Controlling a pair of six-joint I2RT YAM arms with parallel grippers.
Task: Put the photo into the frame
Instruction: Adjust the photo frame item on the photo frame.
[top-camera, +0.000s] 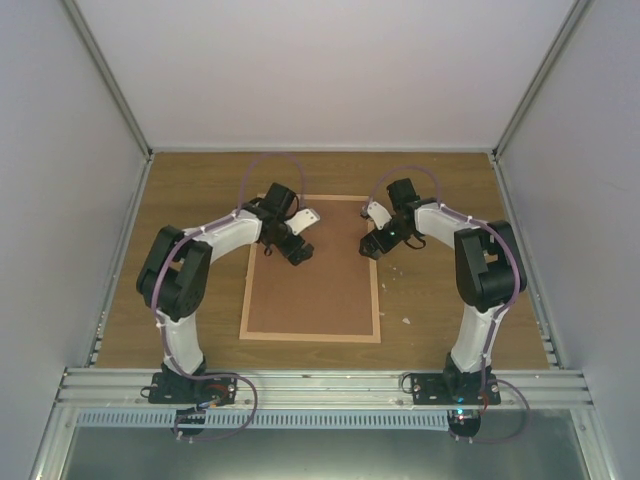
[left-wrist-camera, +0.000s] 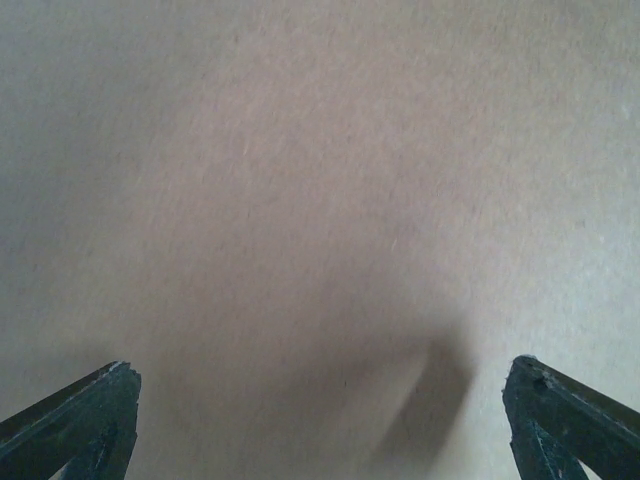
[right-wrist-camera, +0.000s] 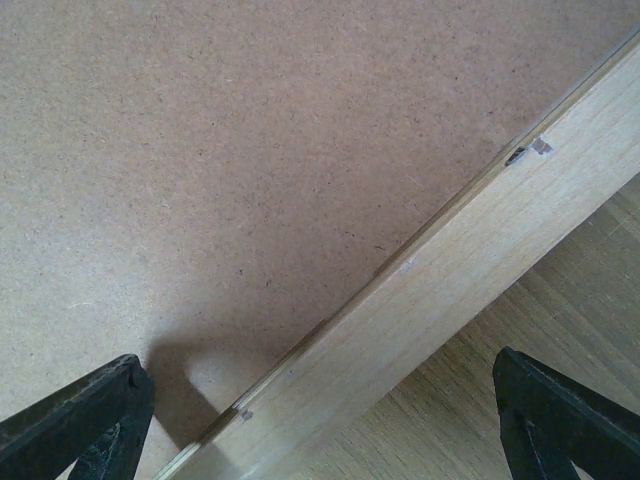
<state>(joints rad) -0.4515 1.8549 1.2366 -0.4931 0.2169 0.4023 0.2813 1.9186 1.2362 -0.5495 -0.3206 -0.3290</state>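
Observation:
The frame (top-camera: 377, 295) lies flat in the middle of the table, its light wooden rails around a plain brown backing board (top-camera: 310, 290). The photo is hidden from every view. My left gripper (top-camera: 297, 252) hangs open low over the board's upper left part; in the left wrist view the left gripper (left-wrist-camera: 322, 368) has only the board (left-wrist-camera: 300, 150) between its fingers. My right gripper (top-camera: 370, 248) is open at the frame's right side. In the right wrist view the right gripper (right-wrist-camera: 315, 362) straddles the rail (right-wrist-camera: 480, 240), one finger over the board (right-wrist-camera: 200, 130), the other over the table.
Small white scraps (top-camera: 407, 321) lie on the wooden table (top-camera: 450, 200) right of the frame. A small metal tab (right-wrist-camera: 528, 150) sits on the rail's inner edge. White walls close the table in at the back and both sides.

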